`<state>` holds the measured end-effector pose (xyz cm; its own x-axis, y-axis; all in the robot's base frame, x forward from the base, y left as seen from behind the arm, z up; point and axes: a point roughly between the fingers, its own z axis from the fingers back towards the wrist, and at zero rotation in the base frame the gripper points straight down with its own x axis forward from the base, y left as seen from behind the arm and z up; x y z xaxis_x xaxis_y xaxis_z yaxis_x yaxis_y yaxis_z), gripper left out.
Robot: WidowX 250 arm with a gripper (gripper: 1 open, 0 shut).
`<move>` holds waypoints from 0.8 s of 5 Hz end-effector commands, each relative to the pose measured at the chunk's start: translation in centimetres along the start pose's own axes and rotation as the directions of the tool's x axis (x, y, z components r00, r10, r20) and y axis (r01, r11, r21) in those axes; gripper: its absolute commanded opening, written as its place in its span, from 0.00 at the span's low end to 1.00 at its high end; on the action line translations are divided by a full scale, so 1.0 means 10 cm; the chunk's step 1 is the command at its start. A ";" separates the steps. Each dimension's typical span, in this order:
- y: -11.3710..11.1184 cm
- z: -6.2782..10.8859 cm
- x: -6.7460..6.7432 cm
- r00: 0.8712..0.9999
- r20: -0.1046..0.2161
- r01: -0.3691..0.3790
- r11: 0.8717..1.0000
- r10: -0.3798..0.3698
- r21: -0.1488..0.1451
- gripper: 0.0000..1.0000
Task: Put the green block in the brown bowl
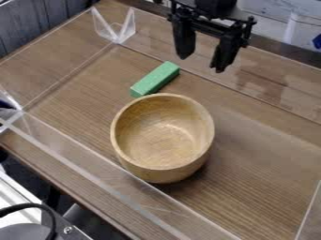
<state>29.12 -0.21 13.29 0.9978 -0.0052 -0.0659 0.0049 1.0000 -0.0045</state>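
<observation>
The hand hangs wide open and empty, up and to the right of the green block.

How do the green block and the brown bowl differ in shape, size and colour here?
The green block is a flat, elongated bar; the brown bowl is round and hollow. The block is solid bright green, the bowl light wood with visible grain. The block is much smaller than the bowl. Both rest on the wooden table, apart, untouched.
</observation>
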 end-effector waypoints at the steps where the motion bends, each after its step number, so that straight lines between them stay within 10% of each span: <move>1: 0.12 -0.07 0.01 1.000 -0.006 -0.014 1.000 0.014 0.007 1.00; 4: 0.65 -0.33 -0.01 1.000 -0.010 -0.025 0.999 0.025 0.021 1.00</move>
<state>28.26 5.89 8.75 0.9925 0.0185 -0.1207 -0.0178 0.9998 0.0071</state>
